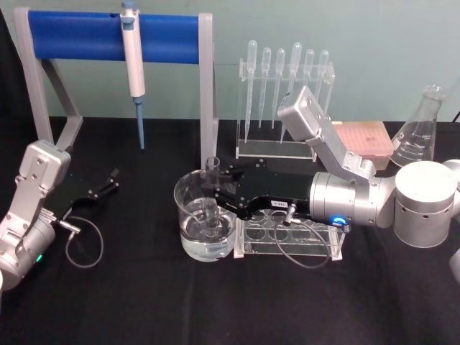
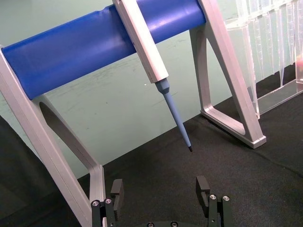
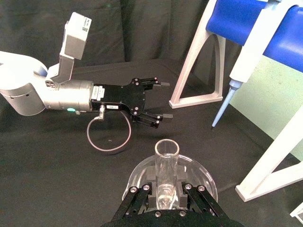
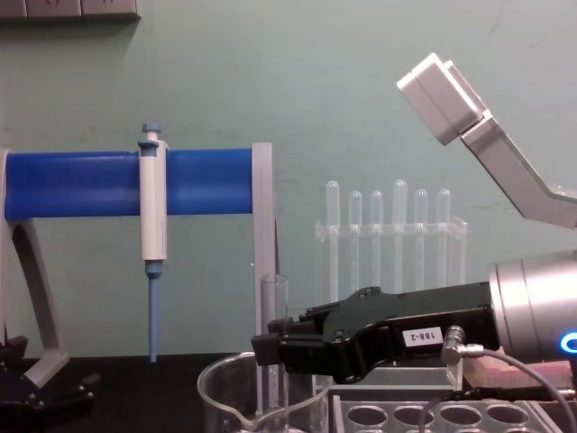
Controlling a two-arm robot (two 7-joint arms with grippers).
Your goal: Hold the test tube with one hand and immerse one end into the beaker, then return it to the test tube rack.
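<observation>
Currently the right gripper (image 1: 215, 192) is closed on the tube (image 1: 213, 171), clamping it at about mid-length. The tube stands upright, open end up, with its lower end inside the beaker (image 1: 188, 241), which appears to hold a shallow layer of clear liquid. The rack (image 1: 291, 248) sits just right of the beaker, beneath the gripper's body, so its holes lie back along the arm. Judgement: the return calls for a straight lift clear of the beaker's lip, then a shift rightward. A grey post (image 1: 207, 86) rises close behind; overhead is open. The left gripper (image 1: 108, 182) rests well to the left, jaws apart and empty.
</observation>
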